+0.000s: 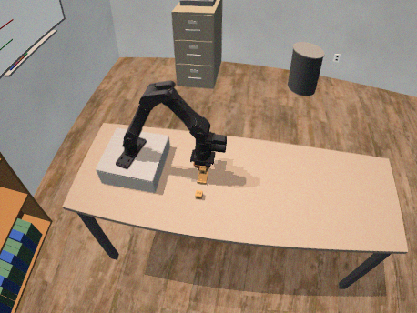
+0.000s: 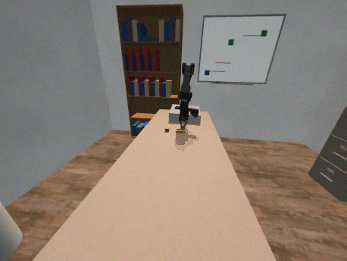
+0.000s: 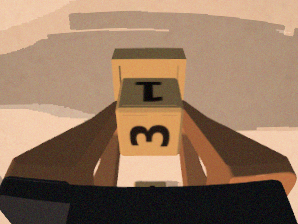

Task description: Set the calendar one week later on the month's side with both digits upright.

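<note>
My gripper point(image 1: 202, 169) points down at the table in front of the grey base block and is shut on a tan date cube point(image 3: 149, 119). In the wrist view the cube sits between the two brown fingers. It shows a 3 on the near face and a 1 on the dark top face. A tan piece with a dark top point(image 3: 148, 63) stands right behind it; I cannot tell whether that is the tray's end. In the top view the tan calendar piece point(image 1: 201, 177) is under the gripper. A second small cube point(image 1: 198, 195) lies alone on the table, nearer the front edge; it also shows in the exterior view point(image 2: 167, 130).
The arm stands on a grey base block point(image 1: 133, 159) at the table's left end. A filing cabinet point(image 1: 197, 43) and a dark bin point(image 1: 305, 68) stand on the floor beyond the table. A bookshelf point(image 2: 150, 64) is behind the table's end.
</note>
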### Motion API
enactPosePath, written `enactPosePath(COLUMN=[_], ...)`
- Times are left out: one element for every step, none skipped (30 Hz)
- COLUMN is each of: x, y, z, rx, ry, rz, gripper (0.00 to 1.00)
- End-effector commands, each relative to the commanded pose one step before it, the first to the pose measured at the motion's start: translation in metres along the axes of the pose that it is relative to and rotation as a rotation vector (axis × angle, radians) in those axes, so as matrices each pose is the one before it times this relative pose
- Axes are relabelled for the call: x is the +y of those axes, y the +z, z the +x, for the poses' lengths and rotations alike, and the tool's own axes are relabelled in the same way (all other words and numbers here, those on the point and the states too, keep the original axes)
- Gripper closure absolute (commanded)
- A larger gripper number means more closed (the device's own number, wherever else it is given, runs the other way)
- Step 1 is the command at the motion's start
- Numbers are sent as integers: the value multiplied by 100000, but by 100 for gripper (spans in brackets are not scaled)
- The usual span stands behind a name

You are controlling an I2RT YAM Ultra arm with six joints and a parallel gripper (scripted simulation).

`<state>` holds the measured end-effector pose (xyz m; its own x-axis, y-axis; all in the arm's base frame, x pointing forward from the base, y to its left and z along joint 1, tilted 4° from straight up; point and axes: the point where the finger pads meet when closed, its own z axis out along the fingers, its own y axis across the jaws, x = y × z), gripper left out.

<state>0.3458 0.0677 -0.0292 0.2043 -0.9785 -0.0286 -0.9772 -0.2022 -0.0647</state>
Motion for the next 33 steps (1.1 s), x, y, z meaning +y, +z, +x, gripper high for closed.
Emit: enactPosePath(x=[-195,1,0,0,0,0,0,0,0,0,0,0,0,0,0,0,0,0,0,0,0,0,0,0,0,0,0,0,0,0,0,0,0], y=[-101,74,70,64,59,54,48,42,36,30,25,20,15,0,0,10,7,4,1,0,0,0,0,0,0,0,0,0,0,0,0,0,0], z=[-113,0,0,0,0,0,0,0,0,0,0,0,0,0,0,0,0,0,0,0,0,0,0,0,0,0,0,0,0,0,0,0,0], rx=[-573,0,0,0,0,0,0,0,0,0,0,0,0,0,0,0,0,0,0,0,0,0,0,0,0,0,0,0,0,0,0,0,0], ry=[29,0,0,0,0,0,0,0,0,0,0,0,0,0,0,0,0,0,0,0,0,0,0,0,0,0,0,0,0,0,0,0,0], rz=[835,0,0,0,0,0,0,0,0,0,0,0,0,0,0,0,0,0,0,0,0,0,0,0,0,0,0,0,0,0,0,0,0], gripper=[74,74,74,74,74,74,74,74,74,74,74,74,74,74,74,74,74,74,74,74,74,74,74,74,74,74,74,74,74,74,74,74,74])
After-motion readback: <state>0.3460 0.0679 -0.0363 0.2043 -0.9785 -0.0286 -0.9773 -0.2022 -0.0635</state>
